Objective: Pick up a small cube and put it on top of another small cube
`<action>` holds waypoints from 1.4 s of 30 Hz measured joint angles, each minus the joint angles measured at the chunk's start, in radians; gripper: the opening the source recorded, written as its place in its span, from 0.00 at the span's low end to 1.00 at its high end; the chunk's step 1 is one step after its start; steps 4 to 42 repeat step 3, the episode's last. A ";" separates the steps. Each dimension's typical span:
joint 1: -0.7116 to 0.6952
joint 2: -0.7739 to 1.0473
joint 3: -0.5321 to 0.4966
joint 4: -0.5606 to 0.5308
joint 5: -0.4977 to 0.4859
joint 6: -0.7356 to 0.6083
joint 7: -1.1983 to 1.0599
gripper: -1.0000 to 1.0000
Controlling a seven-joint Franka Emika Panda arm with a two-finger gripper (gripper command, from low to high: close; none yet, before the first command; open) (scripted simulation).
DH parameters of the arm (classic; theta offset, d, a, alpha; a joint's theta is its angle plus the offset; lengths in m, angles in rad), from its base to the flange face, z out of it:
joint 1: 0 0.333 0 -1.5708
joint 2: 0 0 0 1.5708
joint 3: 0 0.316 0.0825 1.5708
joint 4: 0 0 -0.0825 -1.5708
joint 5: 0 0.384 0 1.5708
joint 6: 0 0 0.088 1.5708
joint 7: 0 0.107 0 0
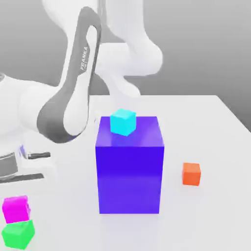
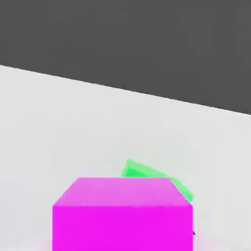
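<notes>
The small magenta cube (image 1: pixel 15 208) is at the near corner on the exterior view's left, close behind the small green cube (image 1: pixel 18 234) and overlapping its top edge. My gripper (image 1: pixel 18 203) comes down from the white hand at that left edge and is shut on the magenta cube. A pale fingertip (image 1: pixel 30 211) shows against the cube's side. In the hand view the magenta cube (image 2: pixel 122 215) looms close, and a tilted corner of the green cube (image 2: pixel 147 172) peeks out beyond it. I cannot tell whether the magenta cube touches the table.
A big blue-purple cube (image 1: pixel 129 171) stands mid-table with a small cyan cube (image 1: pixel 122 122) on top. A small orange cube (image 1: pixel 191 174) lies on the white table (image 1: pixel 206 127) toward the exterior view's right. My arm's grey link (image 1: pixel 73 93) arches over the left side.
</notes>
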 joint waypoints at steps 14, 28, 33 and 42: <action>0.000 0.000 0.000 0.000 0.000 0.000 0.000 1.00; 0.000 0.000 0.000 0.000 0.000 0.000 0.000 1.00; 0.000 0.000 0.000 0.000 0.000 0.000 0.000 1.00; 0.000 0.000 0.000 0.000 0.000 0.000 0.000 1.00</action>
